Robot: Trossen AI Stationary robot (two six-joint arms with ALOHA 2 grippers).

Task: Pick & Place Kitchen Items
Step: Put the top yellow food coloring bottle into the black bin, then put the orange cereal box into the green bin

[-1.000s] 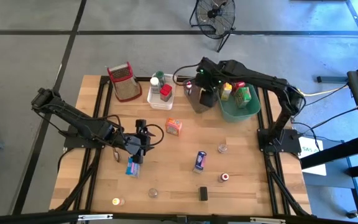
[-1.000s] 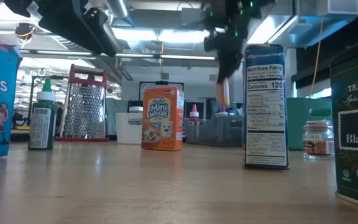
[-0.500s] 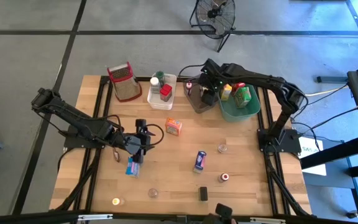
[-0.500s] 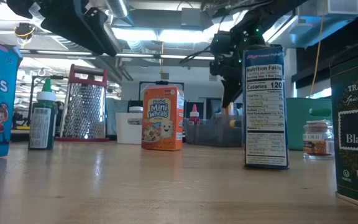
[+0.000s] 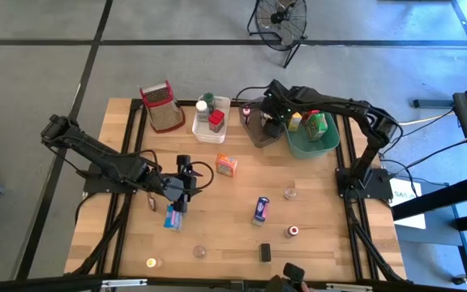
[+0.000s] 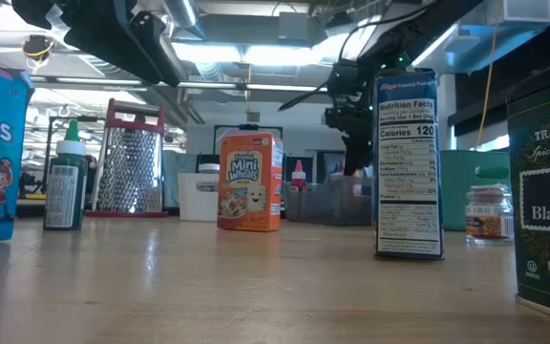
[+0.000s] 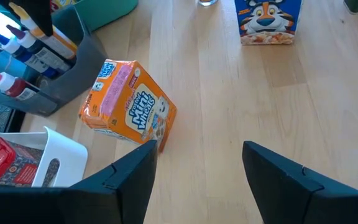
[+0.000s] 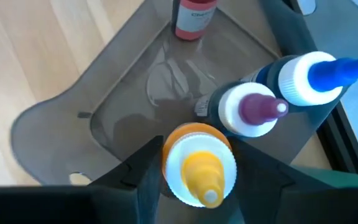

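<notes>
Partly sorted: bottles already in the grey bin (image 5: 259, 132), right pincer (image 8: 197, 186) closed around a yellow-capped bottle (image 8: 199, 163) over it, left pincer (image 7: 197, 177) gaping empty near the orange box (image 5: 226, 165), several items left on table (image 5: 314, 235).

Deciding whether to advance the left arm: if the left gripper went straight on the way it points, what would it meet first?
Probably the bare table top to the right of the orange Mini Wheats box, beyond the open left gripper; the grey bin lies off to the left. Depth is uncertain.
</notes>
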